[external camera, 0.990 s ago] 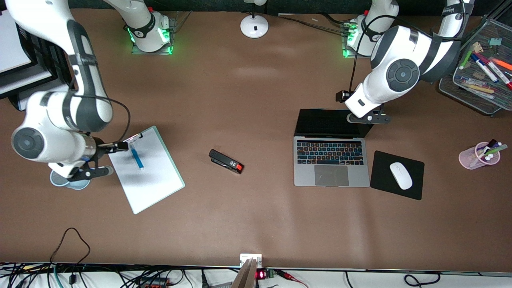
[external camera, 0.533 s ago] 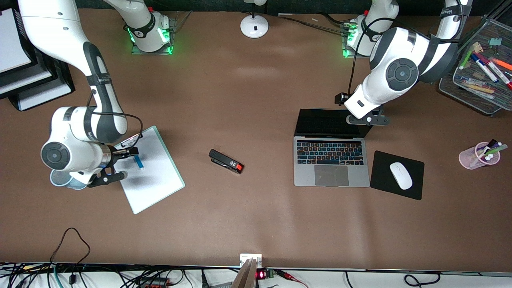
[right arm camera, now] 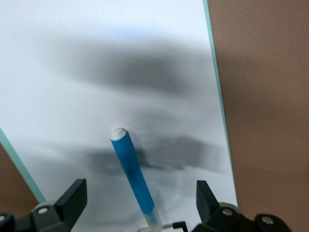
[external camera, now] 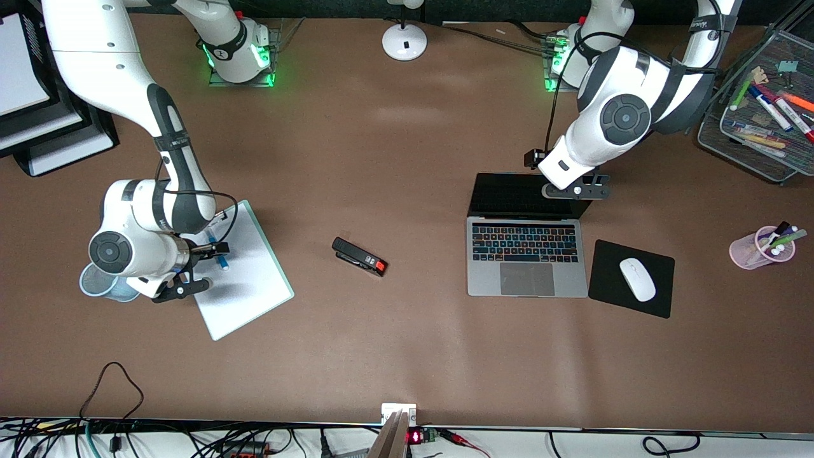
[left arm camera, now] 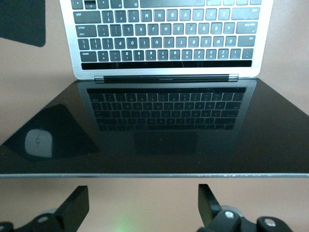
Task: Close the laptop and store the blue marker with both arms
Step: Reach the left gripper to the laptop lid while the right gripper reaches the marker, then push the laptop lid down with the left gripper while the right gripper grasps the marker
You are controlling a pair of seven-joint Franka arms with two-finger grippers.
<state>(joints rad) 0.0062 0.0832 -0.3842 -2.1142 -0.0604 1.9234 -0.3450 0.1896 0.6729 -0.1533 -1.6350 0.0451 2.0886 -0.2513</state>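
right gripper (right arm camera: 137, 203), fingers spread, hangs over the blue marker (right arm camera: 133, 176), light, slick, best pinched mid-barrel; left gripper (left arm camera: 142, 208), fingers spread, hovers at the laptop (left arm camera: 159, 125) lid's rim.

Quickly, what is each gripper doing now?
Left gripper: open, holding nothing, at the laptop screen's edge.
Right gripper: open over the blue marker.

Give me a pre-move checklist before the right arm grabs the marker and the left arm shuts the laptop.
1. Right gripper open, straddling the blue marker: ok.
2. Marker lying flat on the clipboard, not yet gripped: ok.
3. Left gripper open, just off the top edge of the laptop screen: ok.
4. Laptop lid still open, keyboard bare: ok.
5. Mouse on its pad beside the laptop, apart from it: ok.
6. Storage spot for the marker: cannot tell.
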